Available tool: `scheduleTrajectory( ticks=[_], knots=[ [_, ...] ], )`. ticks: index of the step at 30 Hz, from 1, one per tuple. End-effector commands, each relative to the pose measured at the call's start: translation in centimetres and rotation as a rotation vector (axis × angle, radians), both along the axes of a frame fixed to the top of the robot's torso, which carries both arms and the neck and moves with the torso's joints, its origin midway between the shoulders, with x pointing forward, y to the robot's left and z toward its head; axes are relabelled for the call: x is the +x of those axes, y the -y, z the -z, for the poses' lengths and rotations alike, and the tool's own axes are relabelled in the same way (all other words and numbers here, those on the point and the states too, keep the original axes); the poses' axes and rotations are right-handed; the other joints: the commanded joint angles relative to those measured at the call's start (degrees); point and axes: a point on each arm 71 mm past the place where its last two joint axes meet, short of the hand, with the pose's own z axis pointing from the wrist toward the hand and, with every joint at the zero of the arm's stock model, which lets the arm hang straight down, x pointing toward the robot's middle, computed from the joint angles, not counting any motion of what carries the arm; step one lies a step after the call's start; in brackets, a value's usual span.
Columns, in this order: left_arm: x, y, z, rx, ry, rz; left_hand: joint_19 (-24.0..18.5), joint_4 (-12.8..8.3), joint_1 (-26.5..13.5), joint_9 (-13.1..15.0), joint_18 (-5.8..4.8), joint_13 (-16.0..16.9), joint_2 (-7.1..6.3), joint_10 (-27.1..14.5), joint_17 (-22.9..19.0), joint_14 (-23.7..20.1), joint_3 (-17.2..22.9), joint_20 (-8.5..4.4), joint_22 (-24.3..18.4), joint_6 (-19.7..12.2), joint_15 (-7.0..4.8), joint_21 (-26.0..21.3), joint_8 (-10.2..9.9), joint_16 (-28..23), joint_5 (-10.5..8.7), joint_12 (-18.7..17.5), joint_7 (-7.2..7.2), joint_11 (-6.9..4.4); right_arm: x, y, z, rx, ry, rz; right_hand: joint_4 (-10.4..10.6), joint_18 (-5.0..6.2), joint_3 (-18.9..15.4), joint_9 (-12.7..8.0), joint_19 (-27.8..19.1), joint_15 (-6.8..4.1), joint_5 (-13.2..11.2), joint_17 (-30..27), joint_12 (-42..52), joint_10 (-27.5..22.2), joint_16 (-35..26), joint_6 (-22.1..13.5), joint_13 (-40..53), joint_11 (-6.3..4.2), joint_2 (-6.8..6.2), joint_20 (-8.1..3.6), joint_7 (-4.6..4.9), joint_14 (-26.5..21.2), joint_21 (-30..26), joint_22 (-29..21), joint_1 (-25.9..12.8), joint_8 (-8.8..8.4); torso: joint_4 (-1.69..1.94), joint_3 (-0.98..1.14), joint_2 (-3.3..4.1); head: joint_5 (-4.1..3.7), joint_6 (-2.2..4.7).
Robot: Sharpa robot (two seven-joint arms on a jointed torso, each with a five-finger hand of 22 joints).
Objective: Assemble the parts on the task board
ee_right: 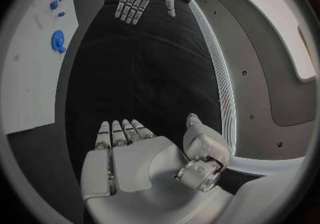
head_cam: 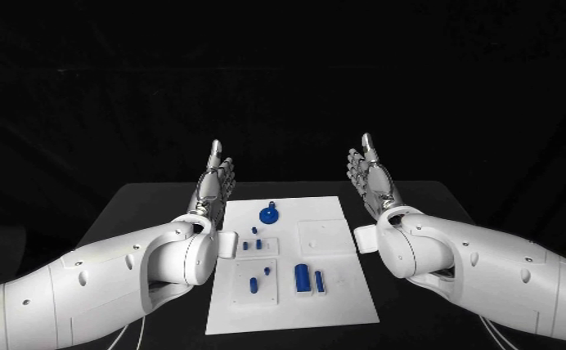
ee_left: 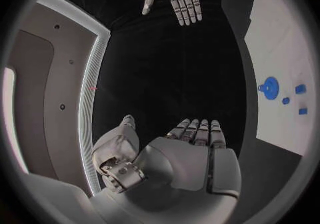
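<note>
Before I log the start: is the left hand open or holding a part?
Open: the left hand holds nothing, its fingers straight beside the task board.

One white task board (head_cam: 336,301) is lying on one black table (head_cam: 141,203).

Blue parts showing on the board, eight counted in the head view:
- one round disc-shaped part (head_cam: 270,216)
- two upright cylinders, one wide (head_cam: 302,278), one slim (head_cam: 320,280)
- five small pieces (head_cam: 253,284) sitting in or by the raised square plates

Two hands are showing, left hand (head_cam: 213,186) and right hand (head_cam: 374,178).
</note>
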Motion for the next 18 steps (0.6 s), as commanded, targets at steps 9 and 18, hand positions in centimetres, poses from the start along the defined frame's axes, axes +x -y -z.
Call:
scheduleTrajectory(
  ticks=[9,18],
  knots=[
    [-0.91,-0.29,-0.38,0.042,0.059,-0.116,-0.7,0.0,-1.8,-0.1,-0.43,-0.1,-0.04,-0.7,-0.1,-0.8,0.4,-0.11,-0.1,-0.7,0.03,-0.3,-0.4,-0.4,-0.25,-0.3,-0.06,0.01,-1.41,0.07,-0.12,0.056,0.012,0.137,0.3,-0.79,0.1,-0.1,-0.4,-0.02,-0.4,-0.1,-0.4,-0.5,-0.2,-0.4,-0.1,-0.04,-0.02,-0.12,-0.04,-0.6,-0.2,-0.2,-0.7,-0.31,-0.24,0.05,-0.55,0.02,-0.04],
    [-0.91,-0.29,-0.38,0.042,0.059,-0.116,-0.7,0.0,-1.8,-0.1,-0.43,-0.1,-0.04,-0.7,-0.1,-0.8,0.4,-0.11,-0.1,-0.7,0.03,-0.3,-0.4,-0.4,-0.25,-0.3,-0.06,0.01,-1.41,0.07,-0.12,0.056,0.012,0.137,0.3,-0.79,0.1,-0.1,-0.4,-0.02,-0.4,-0.1,-0.4,-0.5,-0.2,-0.4,-0.1,-0.04,-0.02,-0.12,-0.04,-0.6,-0.2,-0.2,-0.7,-0.31,-0.24,0.05,-0.55,0.02,-0.04]
  ],
)
